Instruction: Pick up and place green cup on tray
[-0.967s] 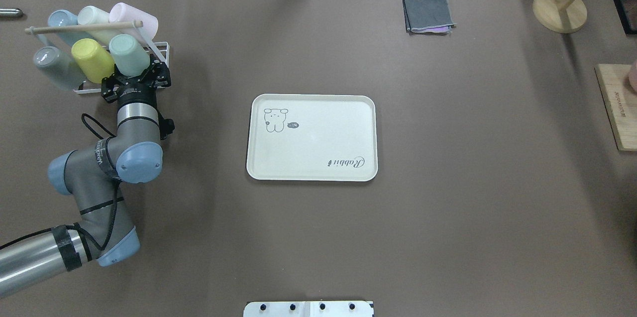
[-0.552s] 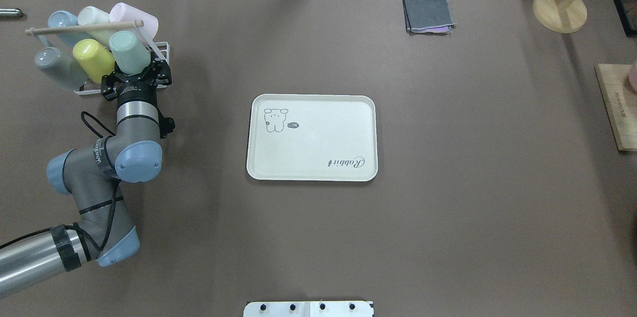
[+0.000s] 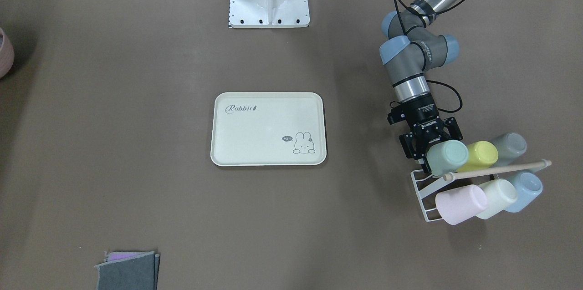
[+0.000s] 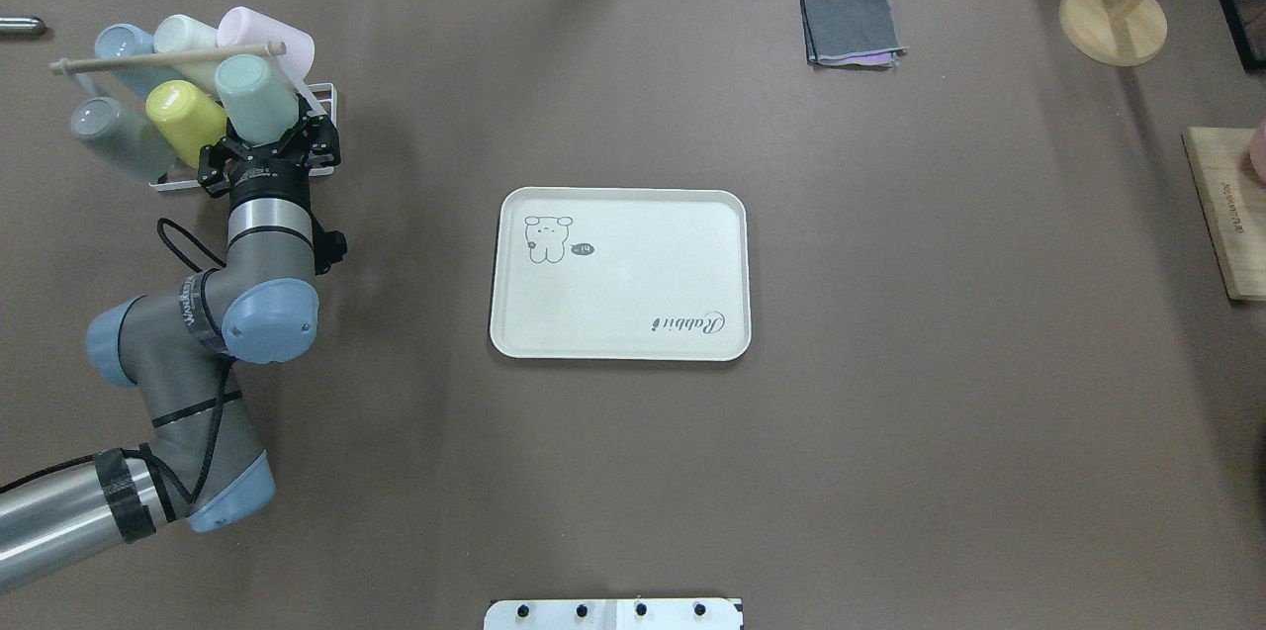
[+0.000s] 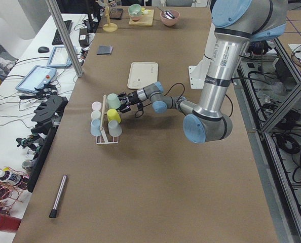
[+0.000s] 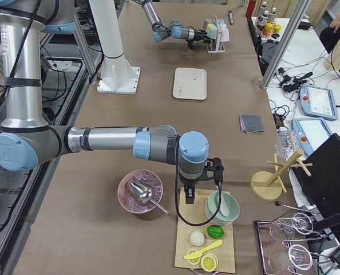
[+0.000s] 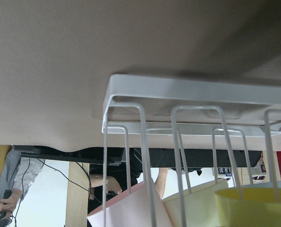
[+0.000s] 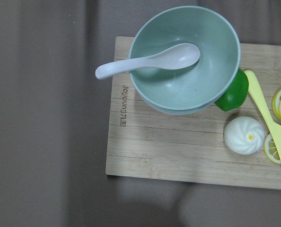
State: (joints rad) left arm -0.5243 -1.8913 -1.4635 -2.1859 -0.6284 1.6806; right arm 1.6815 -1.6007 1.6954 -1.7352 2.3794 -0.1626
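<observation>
The pale mint green cup (image 4: pixel 252 96) lies tilted at the near right corner of a white wire rack (image 4: pixel 324 102), beside a yellow cup (image 4: pixel 185 108). My left gripper (image 4: pixel 267 137) has its fingers around the green cup's (image 3: pixel 447 157) mouth end and is shut on it. The cream tray (image 4: pixel 643 264) with its "Rabbit" script lies flat at the table's centre, to the right of the rack. The left wrist view shows the rack's wires (image 7: pixel 178 90) and other cups. My right gripper (image 6: pixel 201 192) hangs over a wooden board far to the right; I cannot tell whether it is open or shut.
Grey, blue, cream and pink cups (image 3: pixel 460 203) fill the rack under a wooden rod (image 4: pixel 168 56). A folded grey cloth (image 4: pixel 851 27) and a wooden stand (image 4: pixel 1113 17) sit at the back right. The wooden board (image 8: pixel 178 151) holds a green bowl with a spoon (image 8: pixel 185 56).
The left gripper and the green cup have shifted slightly toward the back of the table, with the cup riding higher against the rod. The yellow cup nudged along a little.
</observation>
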